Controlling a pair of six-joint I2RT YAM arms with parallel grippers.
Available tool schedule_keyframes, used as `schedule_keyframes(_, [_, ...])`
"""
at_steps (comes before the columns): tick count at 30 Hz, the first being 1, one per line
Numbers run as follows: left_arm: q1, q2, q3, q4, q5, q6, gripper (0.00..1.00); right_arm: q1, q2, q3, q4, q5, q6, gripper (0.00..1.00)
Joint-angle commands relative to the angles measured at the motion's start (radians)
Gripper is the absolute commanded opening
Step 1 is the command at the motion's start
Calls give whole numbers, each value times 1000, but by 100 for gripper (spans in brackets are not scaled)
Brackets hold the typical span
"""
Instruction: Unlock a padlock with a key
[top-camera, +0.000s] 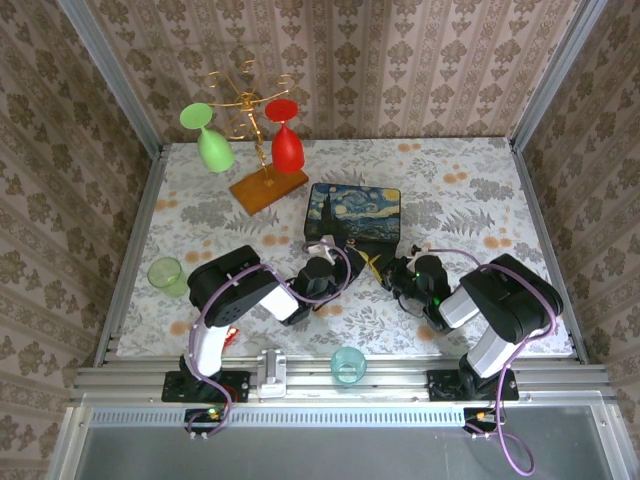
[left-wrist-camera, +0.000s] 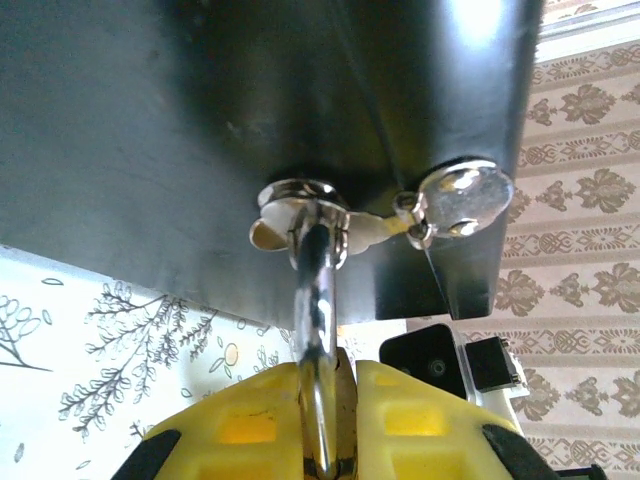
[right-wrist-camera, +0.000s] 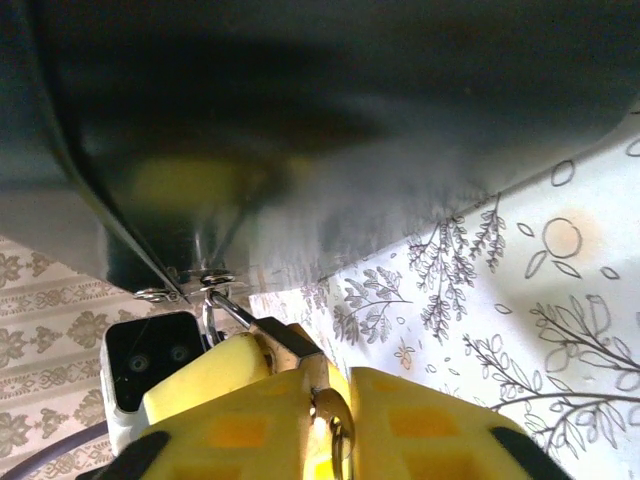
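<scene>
**Padlock held at box front, key beside it**

Nearest, a teal cup (top-camera: 347, 365) stands upright by the rail. Next, the left gripper (left-wrist-camera: 325, 378) is clamped on the padlock (left-wrist-camera: 315, 290) body, at the front clasp of the box (top-camera: 355, 205). The right gripper (right-wrist-camera: 330, 378) has the key (right-wrist-camera: 332, 415) between close pads; gripped or loose, cannot tell. Box lid down, contents hidden. A green cup (top-camera: 165, 273) sits far left. Behind, a rack (top-camera: 262, 180) hangs two glasses.
</scene>
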Motion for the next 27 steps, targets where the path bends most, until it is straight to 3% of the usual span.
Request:
schedule_keyframes(1, [-33, 9, -12, 63, 82, 46, 0, 23, -39, -15, 76, 8, -6, 27])
schedule_keyframes(5, [-40, 30, -4, 55, 86, 79, 0, 20, -70, -19, 26, 10, -21, 33])
schedule_keyframes(10, [-38, 48, -23, 41, 75, 95, 0, 20, -162, -15, -64, 33, -43, 34])
schedule_keyframes(21, [-25, 46, -23, 54, 89, 95, 0, -14, -577, 0, -620, 107, -222, 44])
schedule_keyframes(27, [-14, 41, -37, 64, 92, 84, 0, -51, -575, 21, -678, 31, -261, 44])
